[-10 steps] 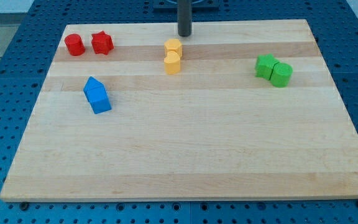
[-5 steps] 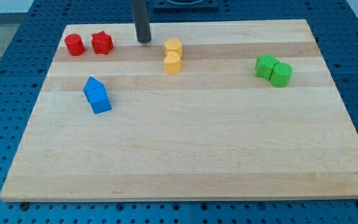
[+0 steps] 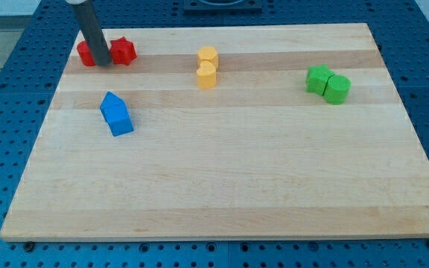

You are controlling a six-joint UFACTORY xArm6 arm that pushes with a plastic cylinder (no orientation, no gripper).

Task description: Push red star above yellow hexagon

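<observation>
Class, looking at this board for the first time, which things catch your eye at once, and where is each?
The dark rod comes down at the view's top left, my tip landing between the red star and a second red block. Two stacked-looking yellow blocks sit near the top centre, a green pair at the right, and blue blocks at the left.

Board (image 3: 222,186) lies on a perforated table (image 3: 6,149). My tip (image 3: 101,62) sits at the view's top left, between the red cylinder (image 3: 86,53) and the red star (image 3: 124,50), close against both. Two yellow hexagons at top centre: one (image 3: 208,56) just above the other (image 3: 207,75), touching. Blue blocks (image 3: 115,114) lie below the red pair. Green blocks (image 3: 328,83) sit well apart at the right.
</observation>
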